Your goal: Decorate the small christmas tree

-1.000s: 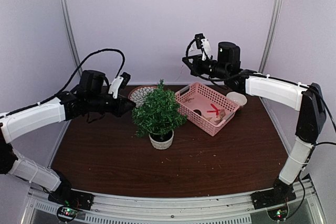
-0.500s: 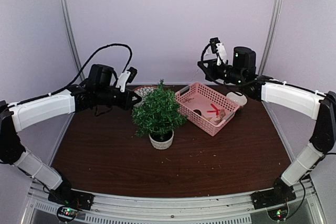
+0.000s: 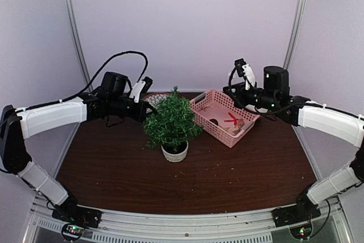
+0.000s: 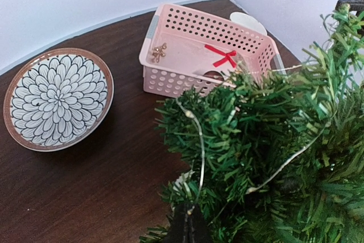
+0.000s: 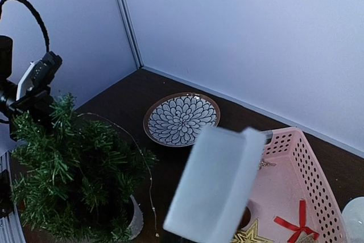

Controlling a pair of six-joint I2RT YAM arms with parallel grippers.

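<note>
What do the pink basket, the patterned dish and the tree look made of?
Pink basket: likely moulded plastic, matte, walls with regular holes.
Patterned dish: probably glazed ceramic, painted petal motif, brown rim.
Small christmas tree: apparently plastic needles, flat uniform green strips.

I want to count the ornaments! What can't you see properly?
Left wrist view: branches of the small christmas tree hide most of its pot.
Same view: the bottom edge cuts off the left tool; its hold on the wire is unclear.
Right wrist view: a blurred white block covers part of the pink basket.
</note>
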